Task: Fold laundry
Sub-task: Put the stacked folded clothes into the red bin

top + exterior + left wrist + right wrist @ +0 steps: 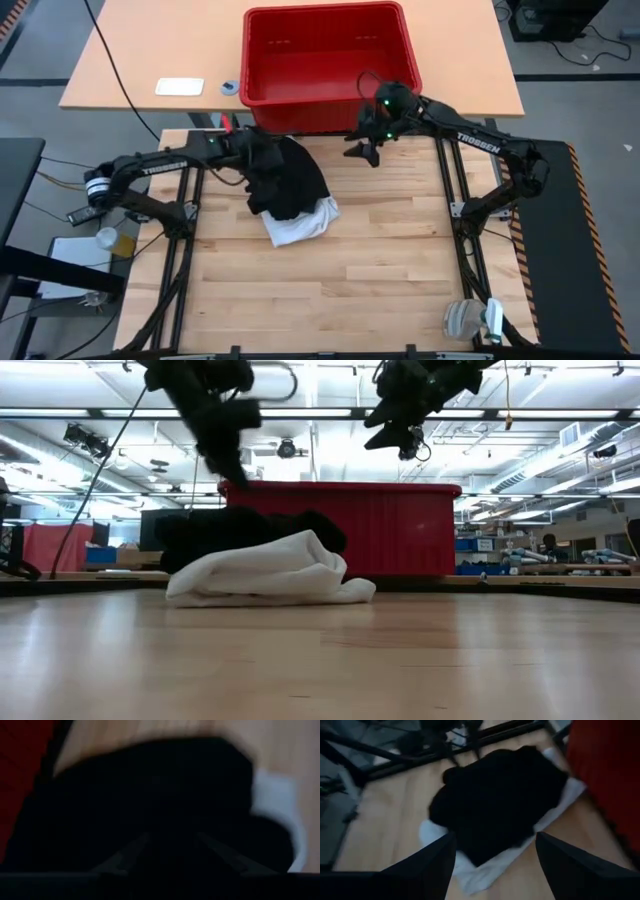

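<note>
A black garment (290, 180) lies heaped on a white shirt (300, 225) at the table's far middle, just in front of the red crate (330, 55). The shirt's crumpled edge rests on the wood (270, 575). My left gripper (252, 150) reaches in from the left to the heap's far left part and is part open above the black cloth. My right gripper (365, 150) hangs open above the table to the right of the heap, by the crate's front wall, with nothing between its fingers (495, 865). My left gripper is over the black garment's far left part (264, 152). It slants down toward it from the table's left. Whether any black cloth is in the gap between the two fingers, and if so which edge or how many layers, cannot be told. The garment lies on the white shirt.
The red crate (400, 530) stands along the table's far edge, right behind the heap. The near half of the wooden table (330, 290) is bare wood. A whitish object (470, 320) sits at the near right corner, and a small cup (105, 238) stands off the table's left side.
</note>
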